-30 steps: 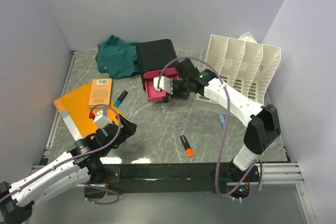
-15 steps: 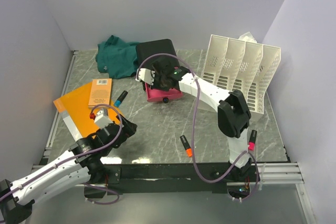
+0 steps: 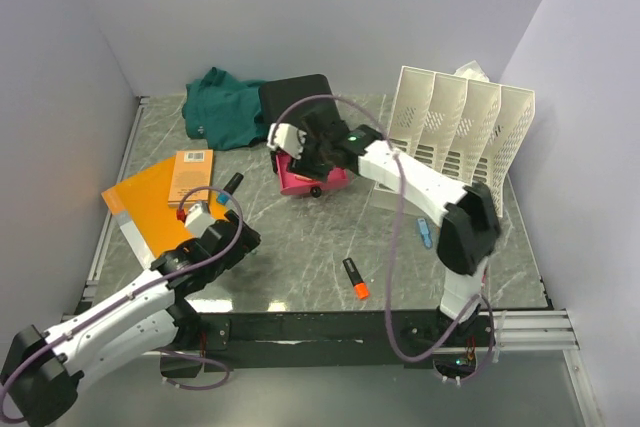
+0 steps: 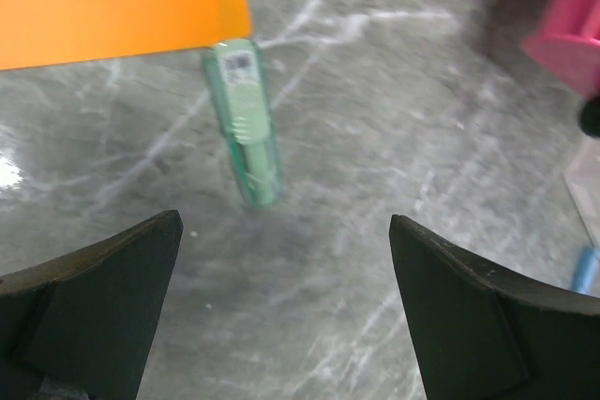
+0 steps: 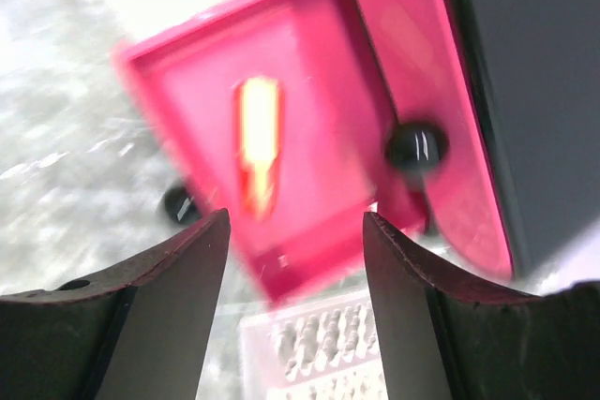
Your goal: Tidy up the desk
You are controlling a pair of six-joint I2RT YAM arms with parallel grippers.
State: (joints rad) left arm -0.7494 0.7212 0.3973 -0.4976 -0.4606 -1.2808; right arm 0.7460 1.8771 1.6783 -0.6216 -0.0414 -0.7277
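The open pink drawer (image 5: pixel 314 128) holds an orange marker (image 5: pixel 257 145). The right tool (image 5: pixel 295 227) hangs over it, jaws apart, empty. The left tool (image 4: pixel 284 222) gapes wide, low over the desk (image 3: pixel 300 247), facing a green marker (image 4: pixel 246 119).

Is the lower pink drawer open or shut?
Open: the drawer is pulled out from the black box, with a blurred orange object lying inside it.
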